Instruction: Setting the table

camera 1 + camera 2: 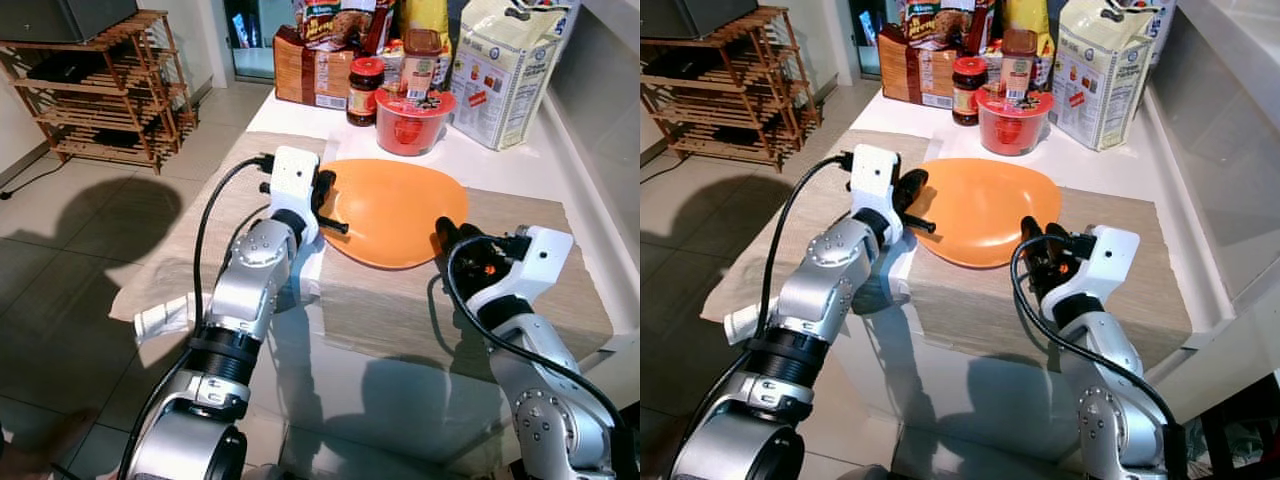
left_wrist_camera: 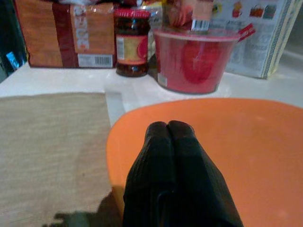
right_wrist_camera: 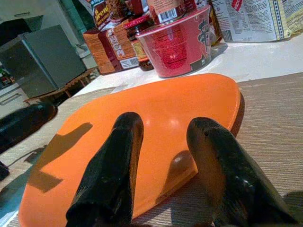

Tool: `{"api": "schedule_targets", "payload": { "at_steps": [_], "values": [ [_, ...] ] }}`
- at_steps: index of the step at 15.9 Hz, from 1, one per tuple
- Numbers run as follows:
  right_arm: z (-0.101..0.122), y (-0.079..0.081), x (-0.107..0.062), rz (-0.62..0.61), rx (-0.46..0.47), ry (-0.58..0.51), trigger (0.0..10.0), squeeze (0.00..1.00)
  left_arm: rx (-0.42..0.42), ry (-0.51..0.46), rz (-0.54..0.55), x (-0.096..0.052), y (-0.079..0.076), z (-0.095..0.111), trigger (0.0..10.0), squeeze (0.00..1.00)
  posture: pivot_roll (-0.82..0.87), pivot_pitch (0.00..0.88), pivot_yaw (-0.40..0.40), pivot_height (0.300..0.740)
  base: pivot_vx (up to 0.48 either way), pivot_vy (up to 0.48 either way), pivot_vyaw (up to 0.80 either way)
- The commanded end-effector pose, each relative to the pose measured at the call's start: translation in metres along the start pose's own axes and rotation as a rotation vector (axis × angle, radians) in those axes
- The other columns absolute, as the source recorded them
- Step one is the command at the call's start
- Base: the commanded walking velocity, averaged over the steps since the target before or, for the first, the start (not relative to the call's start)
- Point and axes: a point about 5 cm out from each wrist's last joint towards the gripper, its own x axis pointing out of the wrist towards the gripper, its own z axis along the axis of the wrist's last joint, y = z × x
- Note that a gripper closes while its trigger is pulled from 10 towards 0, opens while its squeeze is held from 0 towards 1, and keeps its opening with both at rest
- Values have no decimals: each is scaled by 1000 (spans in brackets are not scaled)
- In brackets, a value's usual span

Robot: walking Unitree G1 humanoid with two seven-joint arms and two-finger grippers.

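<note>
White counter [image 1: 500, 165] along the robot's right side, raised white ledge or wall [image 1: 600, 110] behind it. Groceries crowd the far end: large white bag [image 1: 510, 70], red cup-noodle bowl [image 1: 413, 120], dark jar [image 1: 364, 90], brown packets [image 1: 305, 70]. Floor of pale grey tiles [image 1: 80, 240], hard shadows across them. Slatted wooden rack [image 1: 110, 90] on the left, a dark box on top. Doorway [image 1: 245, 35] beyond. Light bright, coming from the right.

Two silver metal arms with rounded joints and black collars, white wrist housings, looping black cables, and long black ribbed fingers [image 3: 109, 184]; orange detail inside the right wrist.
</note>
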Motion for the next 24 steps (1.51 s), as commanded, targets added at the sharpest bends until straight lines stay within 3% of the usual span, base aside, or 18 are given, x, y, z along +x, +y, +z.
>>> {"api": "schedule_targets", "payload": {
  "at_steps": [1, 9, 14, 17, 20, 24],
  "values": [
    [-2, -1, -2, -14, -10, 3, 10000, 0, -3, 46, 7, -1, 2, -11, 10000, 0, -58, 0, 45, 722, 0, 0, 0],
    [8, 1, 7, -8, -5, -24, 10000, 0, -50, 205, -28, -5, 0, -51, 10000, 0, -58, 0, 44, 722, 0, 0, 0],
    [18, 3, 15, -1, 8, -49, 10000, 0, -96, 266, -13, -15, 5, -81, 10000, 0, -57, 0, 39, 722, 0, 0, 0],
    [18, 2, 17, -2, 23, -51, 10000, 0, -89, 263, -15, -15, 5, -84, 10000, 0, -60, 0, 39, 722, 0, 0, 0],
    [11, -4, 25, -37, 107, -25, 10000, 0, -93, 250, -21, -15, 6, -85, 10000, 0, -53, 0, 37, 722, 0, 0, 0],
    [1, -8, 31, -78, 119, 13, 10000, 0, -91, 242, -24, -14, 7, -85, 10000, 0, -48, 0, 36, 722, 0, 0, 0]
  ]
}}
